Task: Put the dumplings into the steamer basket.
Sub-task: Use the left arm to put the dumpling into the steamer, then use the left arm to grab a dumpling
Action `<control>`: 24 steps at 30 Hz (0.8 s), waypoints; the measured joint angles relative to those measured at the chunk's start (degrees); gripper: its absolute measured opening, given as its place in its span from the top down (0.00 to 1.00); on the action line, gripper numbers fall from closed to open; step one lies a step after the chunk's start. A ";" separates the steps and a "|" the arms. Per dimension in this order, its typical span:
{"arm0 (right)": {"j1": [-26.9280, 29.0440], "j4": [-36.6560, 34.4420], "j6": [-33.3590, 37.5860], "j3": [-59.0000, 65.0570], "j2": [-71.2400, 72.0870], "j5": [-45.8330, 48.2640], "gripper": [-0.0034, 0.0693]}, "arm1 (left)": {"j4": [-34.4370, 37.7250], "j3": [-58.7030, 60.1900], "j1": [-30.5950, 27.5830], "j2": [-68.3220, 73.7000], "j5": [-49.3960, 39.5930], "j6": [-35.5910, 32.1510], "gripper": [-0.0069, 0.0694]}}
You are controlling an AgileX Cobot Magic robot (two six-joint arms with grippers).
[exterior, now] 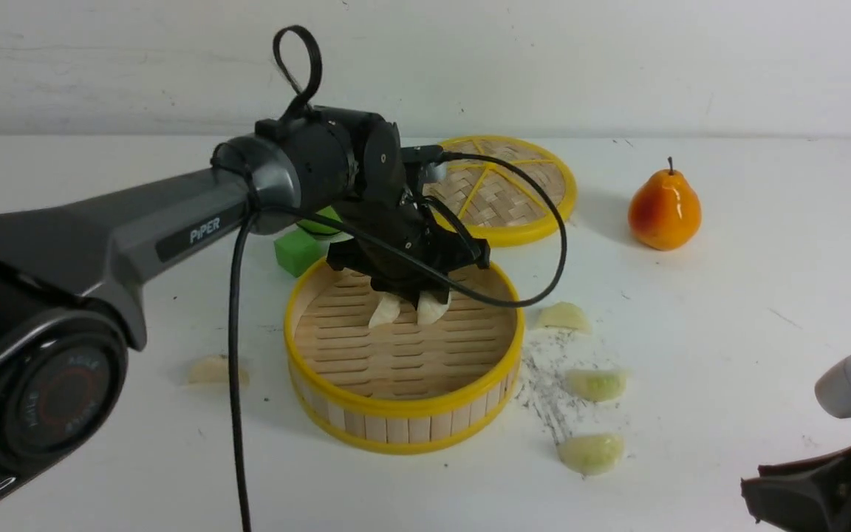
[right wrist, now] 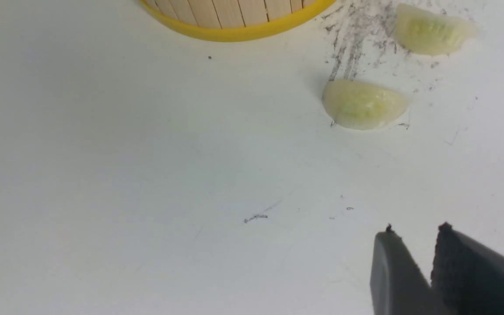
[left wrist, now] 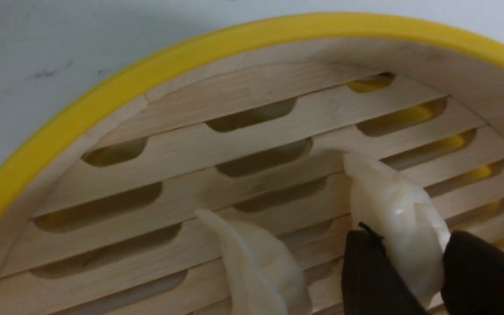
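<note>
The steamer basket (exterior: pixel 403 403) stands on the white bench (exterior: pixel 765 295). The left claw (exterior: pixel 417 299) hangs over the basket's far half, clamped on a cream-white dumpling (left wrist: pixel 398 210). That dumpling points down at the slatted floor; I cannot tell whether it touches. A second cream-white dumpling (left wrist: pixel 256 258) lies on the slats just beside it.

Three more lie on the bench to the right of the basket. A pale dumpling (exterior: pixel 562 316) is close to the rim, a green dumpling (exterior: pixel 597 384) is nearer the front, and another green dumpling (exterior: pixel 592 452) is nearest the robot. A lone cream dumpling (exterior: pixel 215 369) lies to the basket's left.

The right claw (right wrist: pixel 416 232) hovers over bare bench, well to the basket's right front, its fingers slightly parted and holding nothing.

Behind the basket are a green cube (exterior: pixel 298 251), a woven lid (exterior: pixel 503 188) and, farther right, an orange pear (exterior: pixel 664 210).
</note>
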State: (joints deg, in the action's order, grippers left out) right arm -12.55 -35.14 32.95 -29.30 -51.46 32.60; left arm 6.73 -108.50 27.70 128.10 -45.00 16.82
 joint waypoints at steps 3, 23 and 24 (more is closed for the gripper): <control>0.00 0.00 0.00 0.00 0.00 -0.18 0.75 | -0.21 -0.06 0.00 0.01 -0.04 3.64 0.61; 0.00 0.00 0.20 0.00 0.00 -0.13 0.73 | -26.33 2.45 -1.81 -24.74 -17.66 8.80 0.61; 0.00 0.00 0.20 0.00 0.00 -0.13 0.73 | -26.98 4.38 -2.72 -25.90 -17.66 9.86 0.64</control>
State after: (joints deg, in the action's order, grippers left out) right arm -12.55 -35.14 33.15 -29.30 -51.46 32.47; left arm -20.24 -104.12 24.97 102.20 -62.66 26.68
